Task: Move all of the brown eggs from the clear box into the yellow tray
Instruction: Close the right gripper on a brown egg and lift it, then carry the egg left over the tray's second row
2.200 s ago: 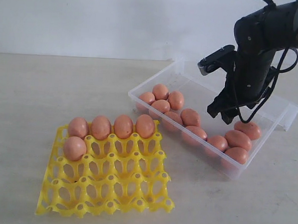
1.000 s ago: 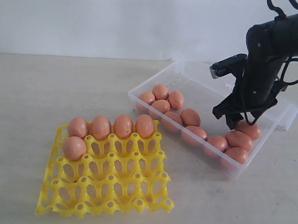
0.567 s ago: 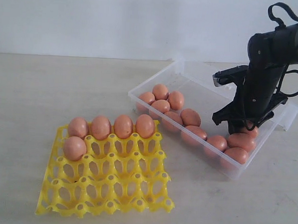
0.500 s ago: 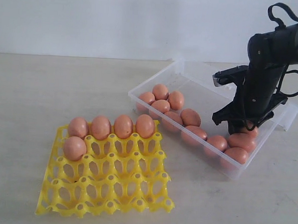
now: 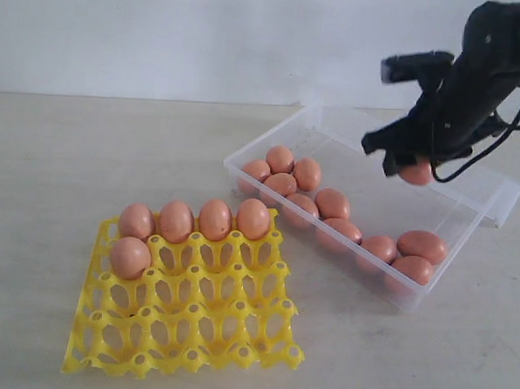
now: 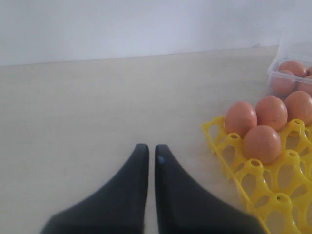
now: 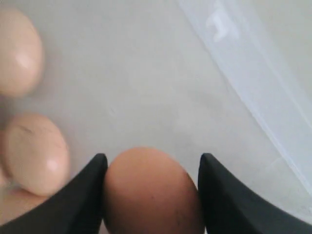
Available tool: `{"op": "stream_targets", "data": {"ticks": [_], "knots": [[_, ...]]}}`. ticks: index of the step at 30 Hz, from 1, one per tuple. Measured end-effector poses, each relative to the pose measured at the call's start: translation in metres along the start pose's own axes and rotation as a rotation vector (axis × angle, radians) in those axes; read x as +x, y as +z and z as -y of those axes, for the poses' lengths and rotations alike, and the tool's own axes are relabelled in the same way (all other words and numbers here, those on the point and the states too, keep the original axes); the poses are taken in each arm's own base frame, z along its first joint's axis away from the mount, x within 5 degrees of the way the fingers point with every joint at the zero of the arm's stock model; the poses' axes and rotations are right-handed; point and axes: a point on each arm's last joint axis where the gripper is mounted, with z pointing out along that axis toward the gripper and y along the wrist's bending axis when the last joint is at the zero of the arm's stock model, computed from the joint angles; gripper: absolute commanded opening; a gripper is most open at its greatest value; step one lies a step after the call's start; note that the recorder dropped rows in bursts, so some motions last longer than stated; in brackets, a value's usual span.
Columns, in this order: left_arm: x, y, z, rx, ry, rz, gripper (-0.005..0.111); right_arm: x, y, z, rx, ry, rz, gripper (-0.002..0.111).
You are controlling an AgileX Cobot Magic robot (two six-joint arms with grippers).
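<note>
My right gripper (image 5: 410, 167) hangs above the right half of the clear box (image 5: 369, 196), shut on one brown egg (image 5: 417, 174). In the right wrist view that egg (image 7: 152, 192) fills the gap between both black fingers. Several brown eggs (image 5: 306, 173) lie at the box's left end and three (image 5: 421, 246) at its right end. The yellow tray (image 5: 192, 322) at the lower left carries five eggs (image 5: 215, 220) in its back cups. My left gripper (image 6: 148, 148) is shut and empty over bare table beside the tray (image 6: 273, 195); the exterior view does not show it.
The box's clear lid (image 5: 504, 194) hangs open off its far right side. A white wall runs behind the beige table (image 5: 69, 167). The tray's front rows of cups hold nothing.
The right gripper came down into the right end of the box, closed on an egg there, and has now risen with it above the box. The left gripper has not moved.
</note>
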Motion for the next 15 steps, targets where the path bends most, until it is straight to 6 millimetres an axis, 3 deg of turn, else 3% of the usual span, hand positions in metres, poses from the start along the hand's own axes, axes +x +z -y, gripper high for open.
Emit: {"op": "stream_targets", "data": {"ticks": [3, 7, 12, 15], "knots": [[0.000, 0.000, 0.000, 0.000, 0.000, 0.000, 0.004, -0.002, -0.039, -0.008, -0.083, 0.154, 0.257, 0.000], [0.000, 0.000, 0.000, 0.000, 0.000, 0.000, 0.004, 0.019, -0.089, -0.019, -0.112, 0.254, 0.578, 0.000], [0.000, 0.000, 0.000, 0.000, 0.000, 0.000, 0.004, 0.065, -0.131, -0.053, -0.123, 0.057, 0.793, 0.000], [0.000, 0.000, 0.000, 0.000, 0.000, 0.000, 0.004, 0.079, -0.151, -0.074, -0.157, -0.080, 0.862, 0.000]]}}
